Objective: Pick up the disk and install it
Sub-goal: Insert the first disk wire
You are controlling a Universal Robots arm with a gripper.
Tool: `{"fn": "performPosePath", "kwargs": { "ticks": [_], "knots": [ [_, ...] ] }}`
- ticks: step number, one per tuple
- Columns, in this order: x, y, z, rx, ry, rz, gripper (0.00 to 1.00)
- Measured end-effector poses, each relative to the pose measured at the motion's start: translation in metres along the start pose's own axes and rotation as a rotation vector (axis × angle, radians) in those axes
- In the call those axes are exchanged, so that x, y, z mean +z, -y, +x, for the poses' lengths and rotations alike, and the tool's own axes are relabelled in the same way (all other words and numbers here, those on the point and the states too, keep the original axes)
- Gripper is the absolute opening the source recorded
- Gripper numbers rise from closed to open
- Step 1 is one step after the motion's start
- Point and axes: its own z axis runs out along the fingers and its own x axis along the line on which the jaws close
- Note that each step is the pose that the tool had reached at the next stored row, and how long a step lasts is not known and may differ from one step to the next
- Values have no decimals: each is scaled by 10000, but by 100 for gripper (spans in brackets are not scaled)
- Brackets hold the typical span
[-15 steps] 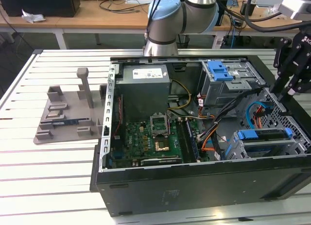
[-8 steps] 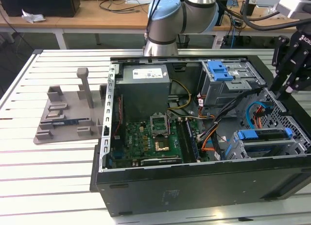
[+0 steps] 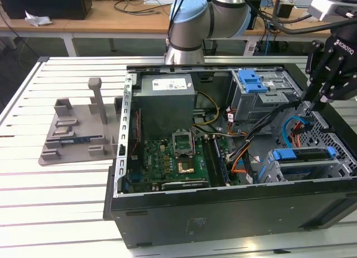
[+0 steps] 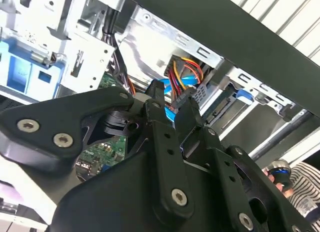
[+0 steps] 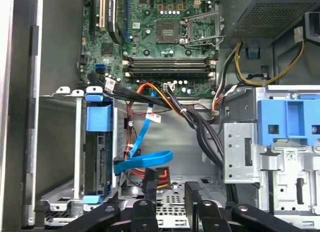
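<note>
Bright even overhead light, glare on the slatted desk (image 3: 67, 185), dark shadowed computer case (image 3: 223, 213) front, soft blur on the near gripper (image 4: 172, 109)

this looks like a robot lab or a workshop. a big robot arm (image 3: 192, 18) with grey and light blue parts stands at the back of a white desk (image 3: 56, 202) made of long metal slats. an open computer case (image 3: 223, 213) lies on the desk, with its green board (image 3: 173, 163), wires and metal boxes showing. beside it, on the exterior view's left, sits a grey plastic stand (image 3: 78, 130) with slots and posts. behind are wooden desks (image 3: 111, 15) with cables (image 3: 134, 3) and dark boxes on them. in the second wrist view a person's striped sleeve (image 4: 305, 184) shows at the edge.
</note>
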Motion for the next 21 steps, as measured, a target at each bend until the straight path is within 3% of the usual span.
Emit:
{"fn": "performPosePath", "kwargs": {
  "ticks": [2, 3, 5, 11, 18, 19, 21],
  "knots": [
    [29, 3, 18, -5, -64, -2, 36],
    [44, 1, 107, 9, -198, -5, 36],
    [99, 5, 168, 7, -205, -6, 36],
    [218, 14, 173, 10, -209, -5, 36],
    [220, 14, 174, 12, -228, -6, 35],
    [220, 14, 174, 11, -229, -6, 22],
    [220, 14, 174, 12, -230, -6, 17]
  ]
}}
